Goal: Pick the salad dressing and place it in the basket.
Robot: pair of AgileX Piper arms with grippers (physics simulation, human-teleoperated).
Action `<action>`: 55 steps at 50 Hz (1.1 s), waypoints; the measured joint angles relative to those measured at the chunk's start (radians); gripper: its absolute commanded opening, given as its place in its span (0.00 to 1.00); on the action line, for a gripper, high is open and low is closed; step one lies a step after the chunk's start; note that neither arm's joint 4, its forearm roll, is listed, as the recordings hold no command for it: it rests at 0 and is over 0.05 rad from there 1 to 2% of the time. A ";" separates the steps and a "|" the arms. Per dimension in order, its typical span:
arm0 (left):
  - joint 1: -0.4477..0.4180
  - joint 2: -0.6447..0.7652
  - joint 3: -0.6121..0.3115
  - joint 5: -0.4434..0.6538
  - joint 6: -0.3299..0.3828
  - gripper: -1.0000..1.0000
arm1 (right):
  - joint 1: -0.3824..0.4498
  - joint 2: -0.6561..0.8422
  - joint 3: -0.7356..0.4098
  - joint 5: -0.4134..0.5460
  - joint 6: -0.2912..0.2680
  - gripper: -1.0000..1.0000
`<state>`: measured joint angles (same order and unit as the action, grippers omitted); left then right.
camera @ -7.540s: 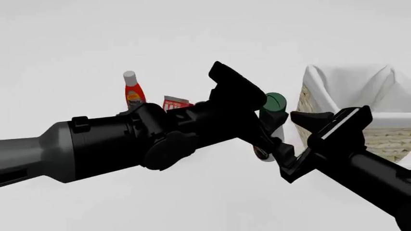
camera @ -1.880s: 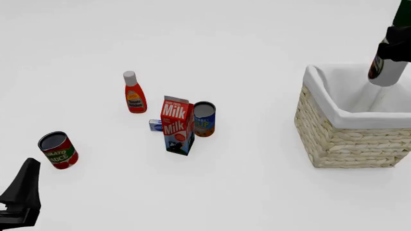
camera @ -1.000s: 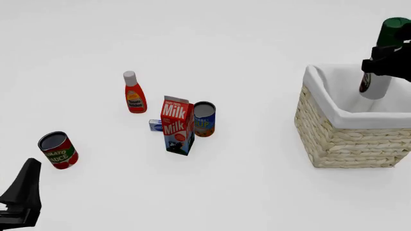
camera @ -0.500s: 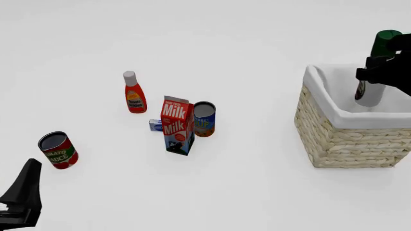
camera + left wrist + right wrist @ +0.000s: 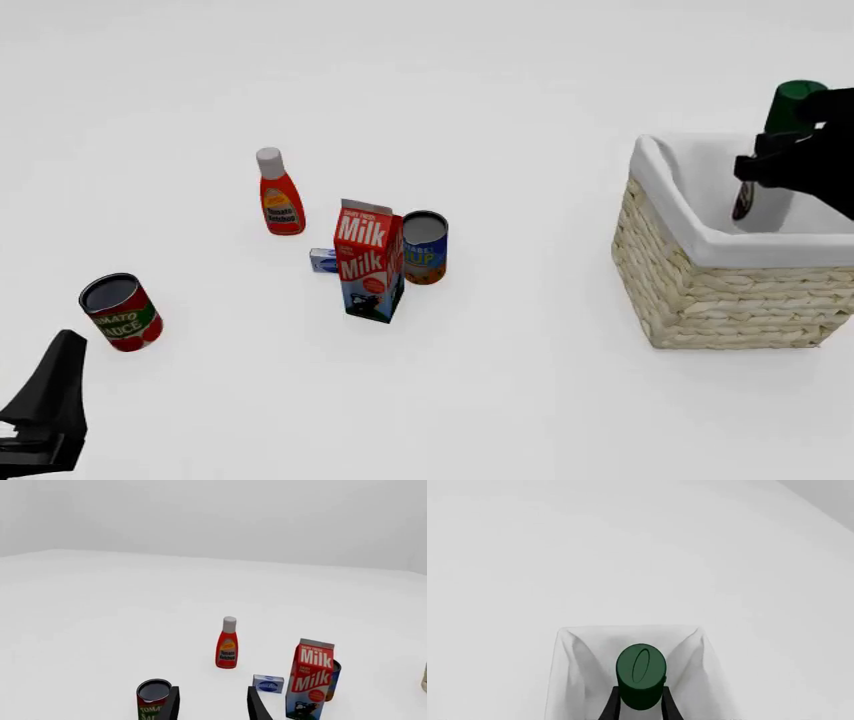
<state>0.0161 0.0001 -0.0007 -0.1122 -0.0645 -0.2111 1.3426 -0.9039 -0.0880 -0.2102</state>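
right gripper (image 5: 639, 711) clamped on dressing (image 5: 777, 150) below its green cap | dressing upright, partly down inside basket (image 5: 694, 290) at far right | left gripper (image 5: 212, 706) fingers apart, holding nothing, near left by tomato can (image 5: 120, 312) | ketchup (image 5: 278, 193), milk (image 5: 370, 260) mid-table

Salad dressing (image 5: 763, 195) body mostly hidden behind right gripper (image 5: 787, 165) and inside basket (image 5: 721, 290); label unreadable. Left gripper (image 5: 212, 707) fingertips only, cut off at frame edge.
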 measured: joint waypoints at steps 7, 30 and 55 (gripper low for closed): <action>0.001 0.000 0.000 0.000 0.000 1.00 | 0.000 0.008 0.004 -0.011 0.004 0.00; 0.004 0.000 0.000 0.002 0.001 1.00 | -0.003 0.053 0.009 -0.054 0.010 0.00; 0.004 0.000 0.000 0.004 0.001 1.00 | -0.006 0.087 0.010 -0.082 0.020 1.00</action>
<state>0.0197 0.0001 -0.0003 -0.1078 -0.0636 -0.2172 1.4301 -0.8941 -0.1704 -0.1902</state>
